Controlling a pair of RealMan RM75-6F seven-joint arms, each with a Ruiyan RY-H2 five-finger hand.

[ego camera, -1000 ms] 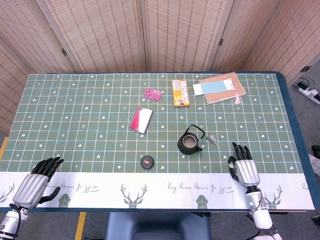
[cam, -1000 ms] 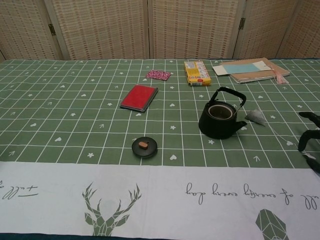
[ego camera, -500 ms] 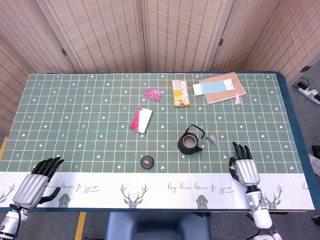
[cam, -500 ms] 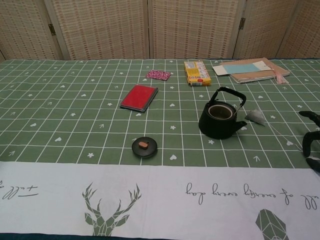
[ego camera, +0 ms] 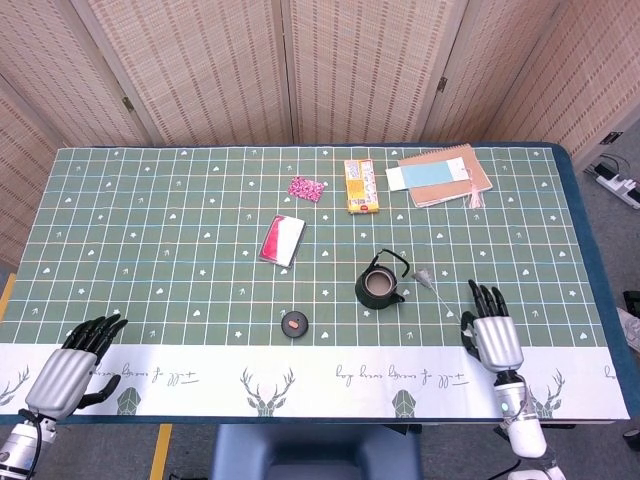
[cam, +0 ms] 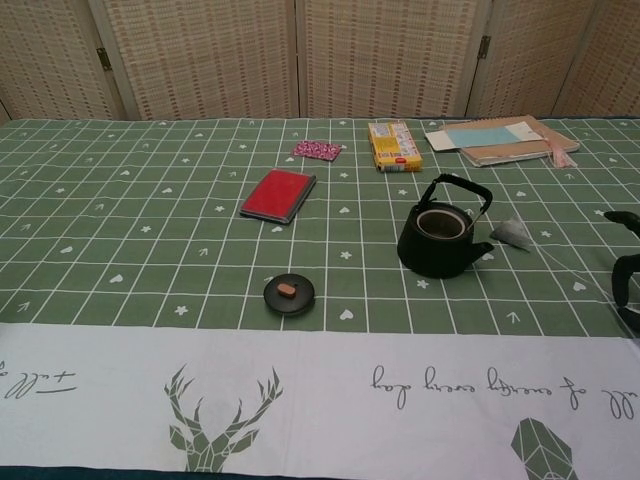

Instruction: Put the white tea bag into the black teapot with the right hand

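Observation:
The black teapot (ego camera: pixel 380 285) (cam: pixel 441 240) stands lidless on the green cloth, its handle upright. Just right of it lies the white tea bag (ego camera: pixel 424 275) (cam: pixel 513 232), with a thin string trailing toward my right hand. My right hand (ego camera: pixel 491 333) rests at the near right of the table, fingers partly closed at the end of the string; only its fingertips (cam: pixel 626 275) show at the chest view's right edge. My left hand (ego camera: pixel 72 364) lies open at the near left corner, seen only in the head view.
The round black teapot lid (ego camera: pixel 294 322) (cam: pixel 289 293) lies near the front, left of the pot. Farther back are a red case (ego camera: pixel 282 239), a pink packet (ego camera: pixel 306 187), a yellow box (ego camera: pixel 361 185) and notebooks (ego camera: pixel 444 174).
My right hand has shifted slightly to the right; less of it shows in the chest view. Nothing else moved.

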